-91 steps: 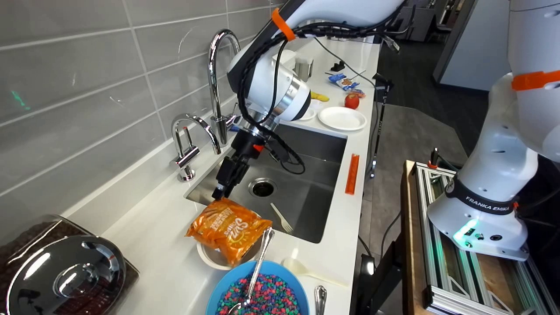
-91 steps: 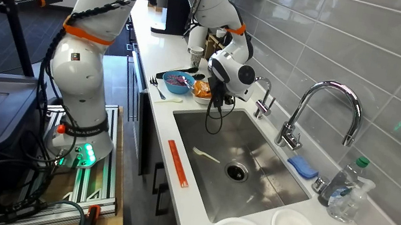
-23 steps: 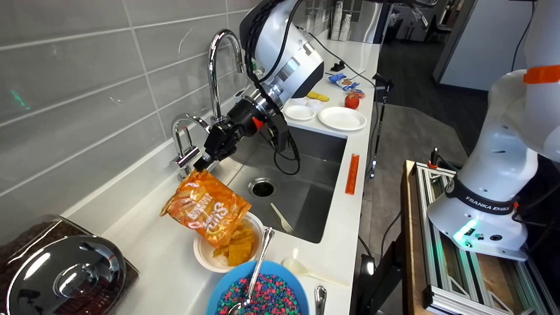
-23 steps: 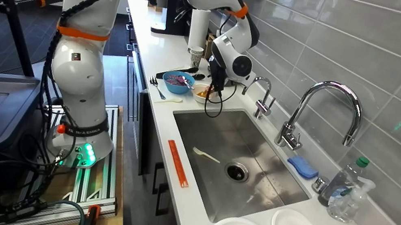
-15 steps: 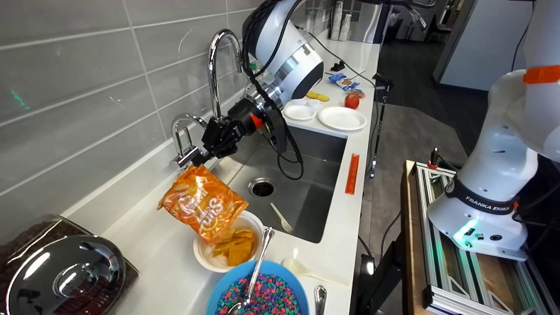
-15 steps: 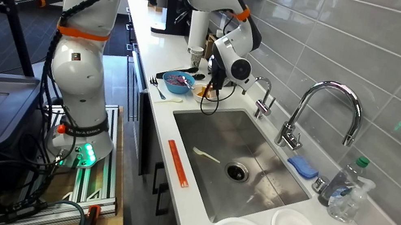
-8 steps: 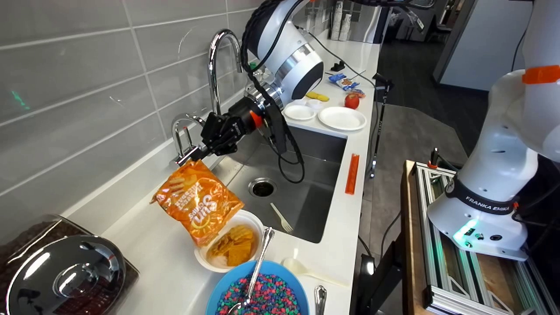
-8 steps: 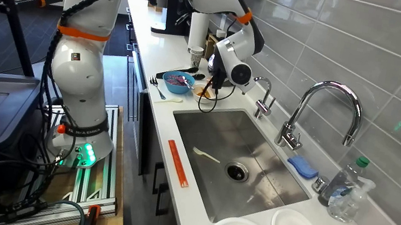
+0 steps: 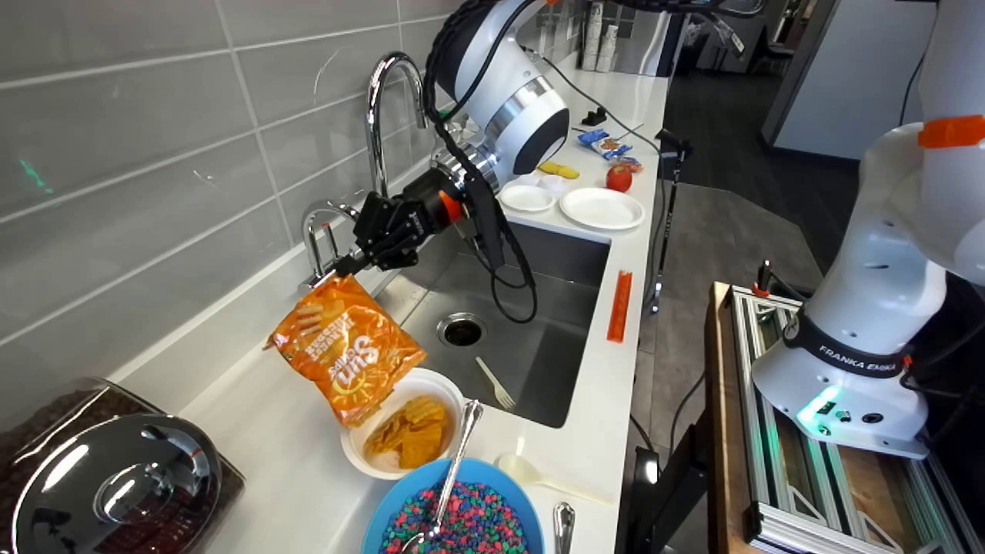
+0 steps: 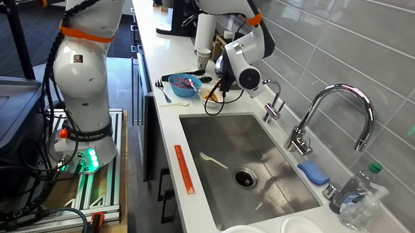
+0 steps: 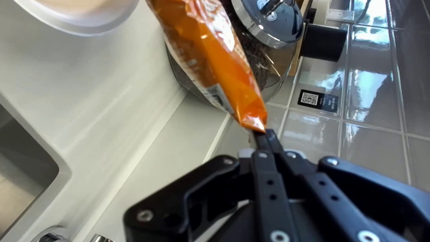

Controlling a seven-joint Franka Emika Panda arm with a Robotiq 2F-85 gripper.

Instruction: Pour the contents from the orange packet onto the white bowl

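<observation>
The shiny orange packet [image 9: 346, 350] hangs tilted in the air, its lower corner over the near-left rim of the white bowl [image 9: 432, 382]. My gripper [image 9: 345, 269] is shut on the packet's upper corner. In the wrist view the fingertips of the gripper [image 11: 267, 132] meet at the end of the orange packet [image 11: 215, 67], and part of the white bowl [image 11: 84, 32] shows at the top left. Orange-yellow chips [image 9: 419, 435] lie in the bowl. In an exterior view the white bowl [image 10: 205, 102] shows beside the arm, which hides most of the packet. The packet's inside is hidden.
A blue bowl [image 9: 532, 508] of multicoloured bits touches or nearly touches the white bowl, with a metal spoon [image 9: 454, 465] leaning in it. A lidded glass jar [image 9: 115, 492] stands at the left. The small tap [image 9: 329, 273] is close behind the gripper; the sink [image 9: 531, 362] lies beyond.
Six seconds ago the packet lay across the bowl; now it is raised to the upper left, and chips show in the bowl. Over the last second it has risen slightly further.
</observation>
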